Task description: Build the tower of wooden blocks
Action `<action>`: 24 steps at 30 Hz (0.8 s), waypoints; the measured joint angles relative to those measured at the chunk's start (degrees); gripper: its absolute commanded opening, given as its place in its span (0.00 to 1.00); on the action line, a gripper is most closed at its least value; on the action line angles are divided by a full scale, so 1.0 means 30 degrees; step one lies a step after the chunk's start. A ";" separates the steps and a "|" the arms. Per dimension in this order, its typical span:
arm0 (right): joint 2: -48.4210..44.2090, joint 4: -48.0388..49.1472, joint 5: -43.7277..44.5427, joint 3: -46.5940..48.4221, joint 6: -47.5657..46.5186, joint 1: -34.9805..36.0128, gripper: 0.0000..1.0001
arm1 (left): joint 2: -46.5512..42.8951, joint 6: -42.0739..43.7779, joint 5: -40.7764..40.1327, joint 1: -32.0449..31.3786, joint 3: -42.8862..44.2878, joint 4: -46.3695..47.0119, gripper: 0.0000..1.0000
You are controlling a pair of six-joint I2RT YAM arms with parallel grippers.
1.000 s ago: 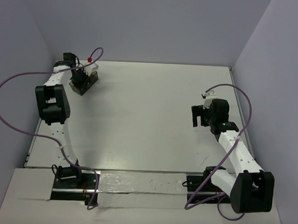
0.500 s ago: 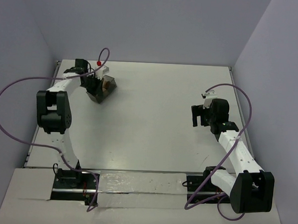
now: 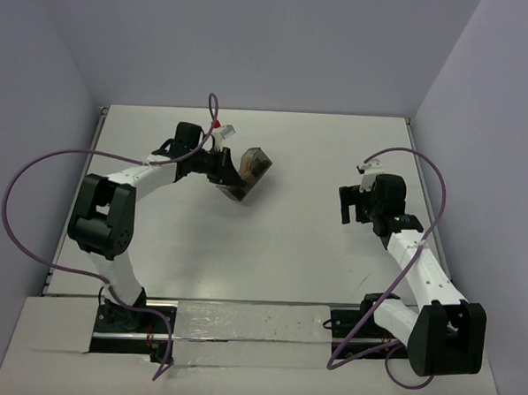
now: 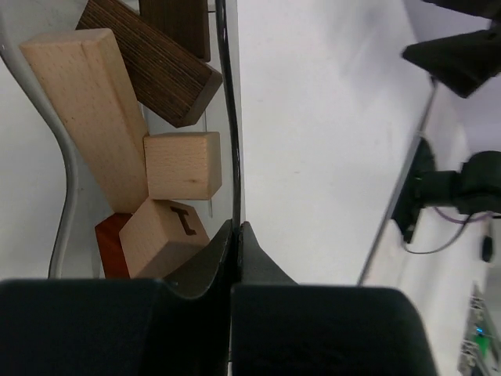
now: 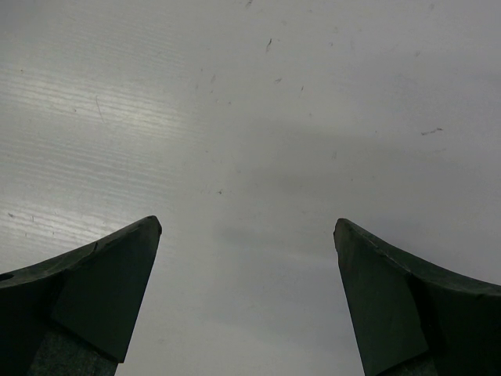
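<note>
The wood blocks (image 4: 182, 164) are not stacked at all. They lie jumbled inside a see-through box (image 3: 248, 172), near the table's (image 3: 288, 243) far middle-left: a long pale beam, a dark grained bar crossing above it, two tan cubes, one with a dark mark on its face, and a red piece half hidden beneath. The left fingers (image 4: 243, 258) are clenched on the box's thin wall, so the blocks sit just past the fingertips on the inner side. In the overhead view the box looks tipped, its length running away from the wrist toward the right. The right fingers (image 5: 102, 282) are spread wide over bare table, well apart from it. I judge that emptying falls to the left arm.
</note>
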 measured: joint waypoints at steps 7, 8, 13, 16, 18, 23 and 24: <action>0.0214 -0.0006 0.0015 0.0095 -0.0015 0.0000 1.00 | -0.0204 -0.5893 0.1679 -0.1578 -0.4011 0.7471 0.00; 0.0255 -0.0004 0.0019 0.0107 -0.0015 0.0000 1.00 | -0.0221 -0.6669 0.1841 -0.1856 -0.4633 0.8261 0.00; 0.0581 -0.0011 0.0036 0.0131 -0.0026 0.0000 1.00 | -0.0778 -0.9975 0.2773 -0.2557 -0.7776 1.1885 0.00; 0.0771 -0.0018 0.0043 0.0138 -0.0049 0.0000 1.00 | -0.1106 -1.2009 0.3329 -0.2564 -0.9052 1.4468 0.00; 0.0820 -0.0023 0.0048 0.0138 -0.0063 0.0000 1.00 | -0.1151 -1.3448 0.3645 -0.2559 -0.9911 1.6810 0.00; 0.0831 -0.0026 0.0080 0.0138 -0.0067 0.0000 1.00 | -0.1020 -1.6368 0.4376 -0.2564 -1.1160 2.1129 0.00; 0.0831 -0.0026 0.0080 0.0138 -0.0073 0.0000 1.00 | -0.0898 -1.6733 0.4483 -0.2564 -1.1188 2.1671 0.00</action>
